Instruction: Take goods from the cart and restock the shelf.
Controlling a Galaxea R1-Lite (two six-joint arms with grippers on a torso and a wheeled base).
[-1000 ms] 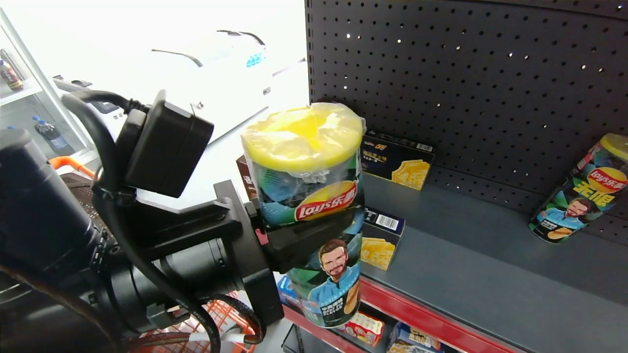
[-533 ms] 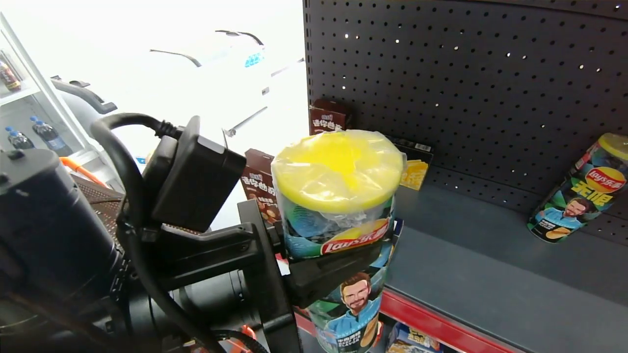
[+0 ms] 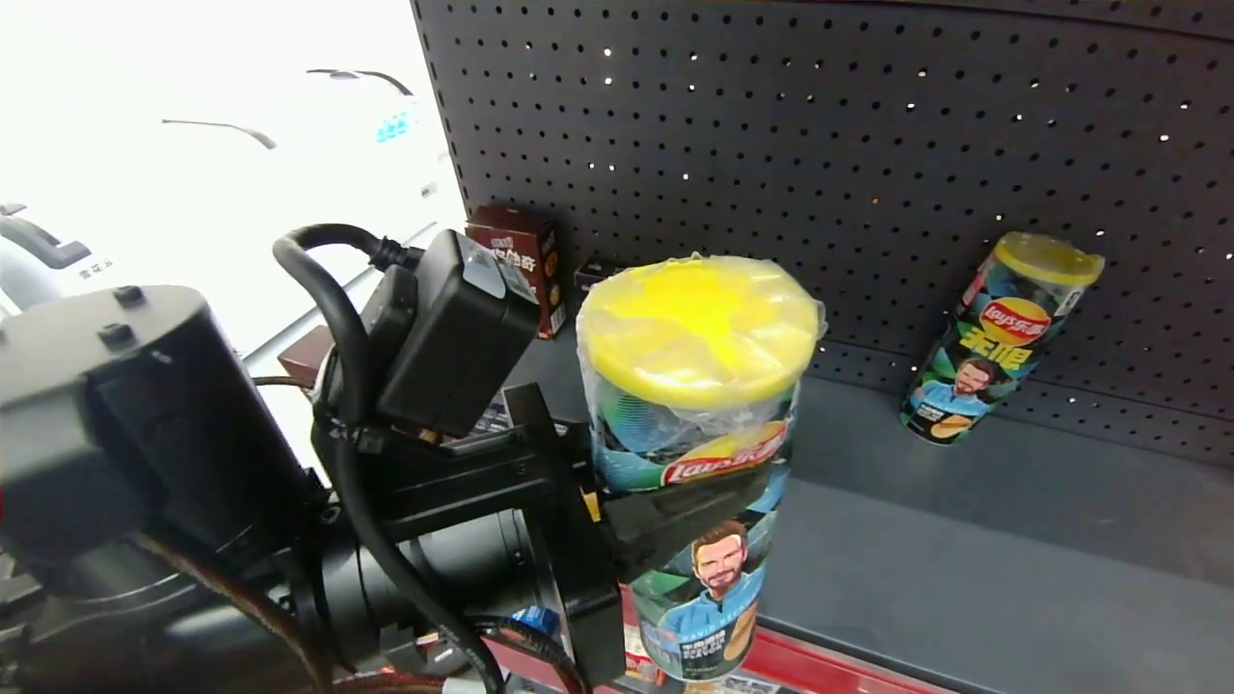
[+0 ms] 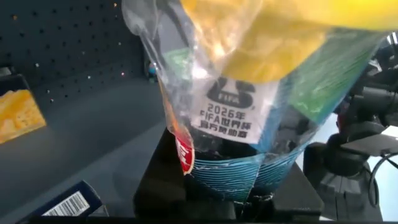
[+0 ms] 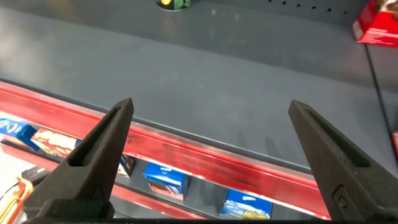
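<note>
My left pincer is clamped across the middle of the chip canister, with the fingers closed on its plastic-wrapped body just under the logo band. The canister stands upright at the centre of the head frame, long axis vertical and yellow lid up. Its base sits in front of the red shelf lip. I cannot tell whether the base clears the height of the grey shelf deck.

The placing move turns on this: the open deck lies up and to the right of the held canister in the frame, beyond that lip, so I judge the can must pass over the edge before it goes in.

There is room. The deck is bare between my canister and the second canister, which stands upright near the pegboard at upper right. A brown box stands at the back, upper left of the lid.

My right pincer is spread wide and empty over the shelf's front edge.
</note>
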